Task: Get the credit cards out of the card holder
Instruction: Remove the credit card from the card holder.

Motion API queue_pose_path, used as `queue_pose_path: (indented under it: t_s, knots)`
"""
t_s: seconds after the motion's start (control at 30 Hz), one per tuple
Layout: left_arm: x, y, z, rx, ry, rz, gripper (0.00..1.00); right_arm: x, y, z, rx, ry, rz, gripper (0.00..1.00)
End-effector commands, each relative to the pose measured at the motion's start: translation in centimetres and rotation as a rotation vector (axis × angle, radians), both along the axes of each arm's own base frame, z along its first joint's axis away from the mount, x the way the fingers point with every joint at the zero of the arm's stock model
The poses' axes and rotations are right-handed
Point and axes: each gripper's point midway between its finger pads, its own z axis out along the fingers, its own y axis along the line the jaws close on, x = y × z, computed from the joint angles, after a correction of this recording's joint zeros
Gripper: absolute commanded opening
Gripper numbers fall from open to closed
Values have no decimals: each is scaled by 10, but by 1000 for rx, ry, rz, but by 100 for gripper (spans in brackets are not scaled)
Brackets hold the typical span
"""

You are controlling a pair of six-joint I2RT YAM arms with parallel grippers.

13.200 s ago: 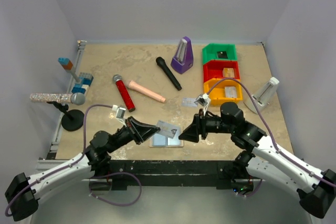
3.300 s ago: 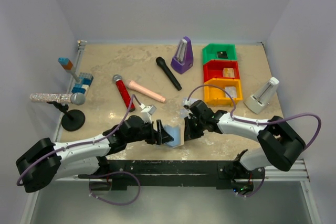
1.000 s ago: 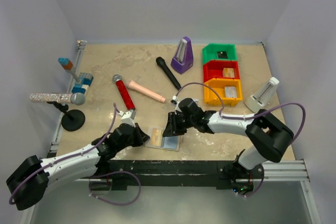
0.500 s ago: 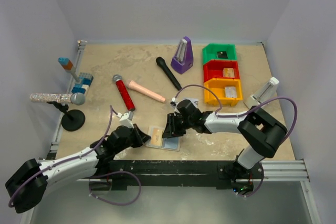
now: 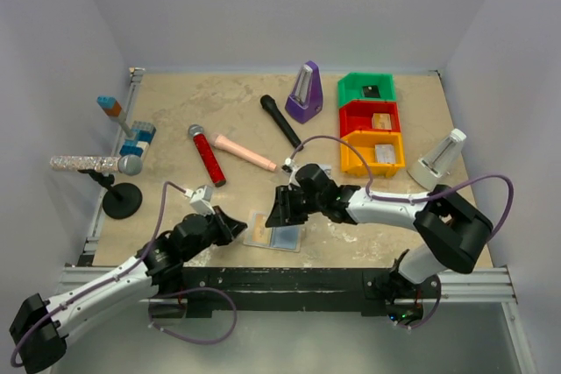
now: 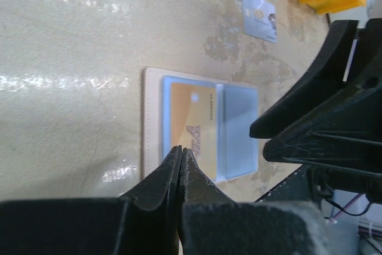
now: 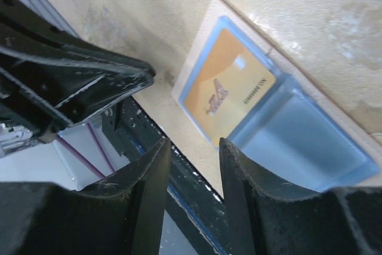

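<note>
The card holder (image 5: 273,233) lies open and flat near the table's front edge, light blue inside with a tan edge. An orange-tan credit card (image 6: 192,126) sits in its left panel, also in the right wrist view (image 7: 230,91); the other panel (image 7: 298,141) looks empty. Two pale credit cards (image 6: 260,15) lie loose on the table beyond it. My left gripper (image 6: 181,148) is shut and empty, its tip at the holder's left edge (image 5: 233,229). My right gripper (image 7: 192,144) is open and empty, hovering over the holder's far side (image 5: 275,215).
Yellow (image 5: 372,153), red and green bins stand at the back right, beside a white stand (image 5: 438,158). A purple metronome (image 5: 304,92), a black microphone (image 5: 280,122), a pink cylinder (image 5: 245,151), a red microphone (image 5: 207,155) and a microphone on a stand (image 5: 92,164) lie behind.
Long before, both grippers were high above the holder; it now lies open on the table. In the last second the left arm drew back slightly; the right gripper stayed over the holder.
</note>
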Motion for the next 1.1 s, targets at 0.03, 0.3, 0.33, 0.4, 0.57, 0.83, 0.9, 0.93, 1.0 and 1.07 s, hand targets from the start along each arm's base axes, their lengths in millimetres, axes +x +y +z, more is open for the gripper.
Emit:
queue_pose_path:
  t_s: [0.03, 0.3, 0.33, 0.4, 0.57, 0.83, 0.9, 0.93, 1.0, 1.07]
  knots:
    - [6, 8, -6, 102, -16, 12, 2, -6, 27, 14, 84, 22, 32, 45]
    - [6, 0, -25, 127, 26, -18, 0, -8, 30, -7, 86, 85, 4, 46]
    - [5, -1, -26, 125, 28, -20, 0, -9, 30, -9, 85, 92, -1, 46]
    - [5, 0, -27, 123, 27, -20, 0, -10, 29, -13, 79, 101, -2, 46]
    - [4, 4, -29, 129, 24, -9, 0, -13, 23, -20, 57, 111, -10, 46]
    - [3, 6, -28, 126, 18, -5, 0, -17, 14, -29, 28, 118, -24, 46]
    - [4, 5, -25, 118, 11, -5, 0, -17, 13, -32, 23, 123, -24, 47]
    - [4, 5, -24, 116, 8, -5, 0, -17, 14, -32, 24, 123, -22, 47]
    - [5, 4, -21, 111, 3, -7, 0, -17, 15, -32, 29, 122, -22, 47]
    - [5, 3, -20, 112, -1, -13, 0, -17, 16, -32, 33, 125, -21, 47]
